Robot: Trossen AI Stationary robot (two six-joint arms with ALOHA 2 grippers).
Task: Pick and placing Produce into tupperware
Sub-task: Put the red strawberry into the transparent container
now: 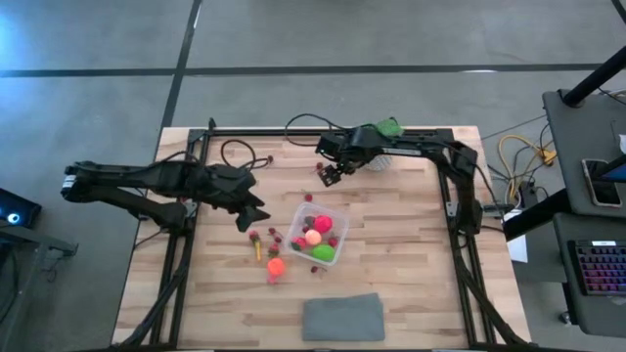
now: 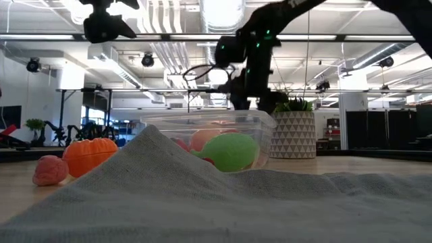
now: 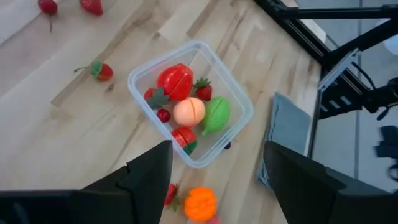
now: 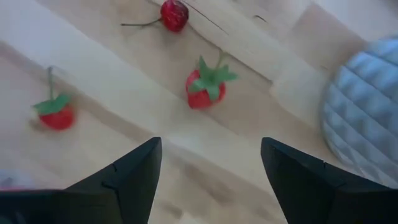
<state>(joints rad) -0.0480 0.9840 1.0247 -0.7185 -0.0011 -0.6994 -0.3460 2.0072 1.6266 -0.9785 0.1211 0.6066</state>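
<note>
My overhead camera looks straight down on the whole bench (image 1: 391, 235), both arms and the floor around it. My low camera sits at bench height, very close behind the grey cloth (image 2: 223, 202), facing level across the bench into the room; it shares the clear tub (image 2: 209, 138) and the white plant pot (image 2: 292, 135) with the overhead. The left wrist camera looks down from well above past its end effector (image 3: 217, 180), taking in the tub (image 3: 189, 102), the cloth edge (image 3: 286, 146) and loose pieces the overhead also shows. The right wrist camera hangs much nearer the wood, past its end effector (image 4: 211, 177), onto a small strawberry (image 4: 207, 88) just beside the pot (image 4: 364, 112).
</note>
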